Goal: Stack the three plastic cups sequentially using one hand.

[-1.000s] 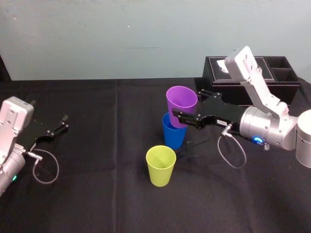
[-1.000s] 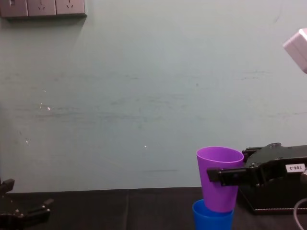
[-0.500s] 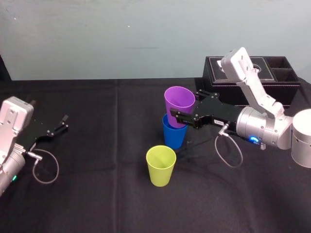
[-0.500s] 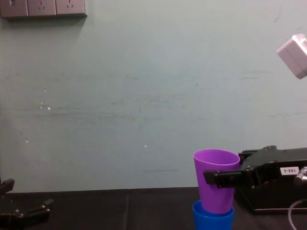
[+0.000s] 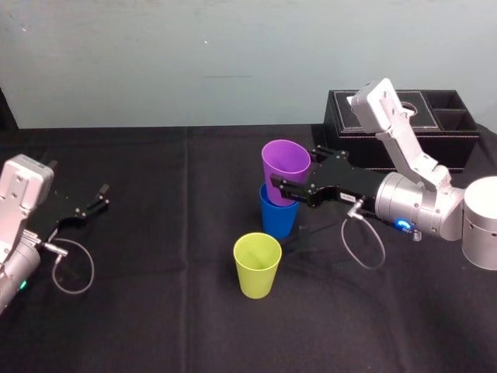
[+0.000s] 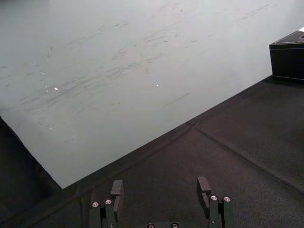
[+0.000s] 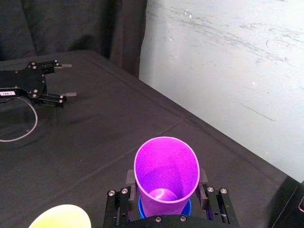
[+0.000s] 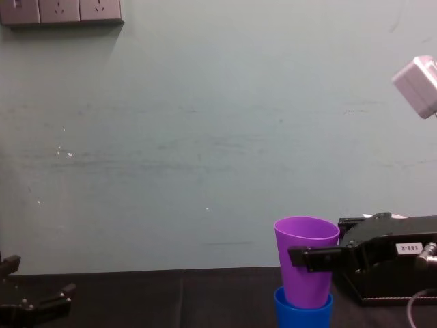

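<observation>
Your right pincer [image 5: 286, 186] is gripping the purple cup [image 5: 286, 165], with a finger pressing on each side wall. The cup's base is sitting inside the mouth of the blue cup [image 5: 277, 217], leaning slightly and rising well above the blue rim. The blue cup is standing upright on the black table [image 5: 155, 311]. The yellow-green cup [image 5: 257, 265] is standing mouth up just in front of the blue cup, apart from it. Your left pincer [image 5: 99, 198] is resting well to the left of the blue cup, fingers spread wide, holding nothing.
</observation>
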You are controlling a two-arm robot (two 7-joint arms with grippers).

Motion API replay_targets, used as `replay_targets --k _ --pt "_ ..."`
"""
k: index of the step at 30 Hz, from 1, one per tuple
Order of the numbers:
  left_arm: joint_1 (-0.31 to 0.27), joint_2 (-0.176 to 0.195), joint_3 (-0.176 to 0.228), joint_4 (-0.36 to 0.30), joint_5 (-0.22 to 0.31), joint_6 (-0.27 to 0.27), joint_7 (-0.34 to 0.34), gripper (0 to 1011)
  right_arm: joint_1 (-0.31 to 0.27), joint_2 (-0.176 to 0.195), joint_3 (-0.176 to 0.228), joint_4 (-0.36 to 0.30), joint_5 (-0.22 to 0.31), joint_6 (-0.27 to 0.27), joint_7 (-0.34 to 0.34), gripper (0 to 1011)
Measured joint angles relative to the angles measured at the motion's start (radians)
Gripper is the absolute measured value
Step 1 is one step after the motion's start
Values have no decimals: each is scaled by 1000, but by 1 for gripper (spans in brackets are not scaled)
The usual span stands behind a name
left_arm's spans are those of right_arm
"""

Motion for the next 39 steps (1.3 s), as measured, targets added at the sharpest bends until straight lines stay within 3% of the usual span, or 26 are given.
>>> replay_targets --k 17,35,39 --pt "0 0 0 0 0 0 0 1010 5 -19 -12 51 -17 -24 5 736" --pt "0 0 0 0 0 0 0 1010 4 -23 -12 55 -23 -30 3 735" --pt "0 0 0 0 0 0 0 1010 4 -23 -12 55 -22 -29 3 816"
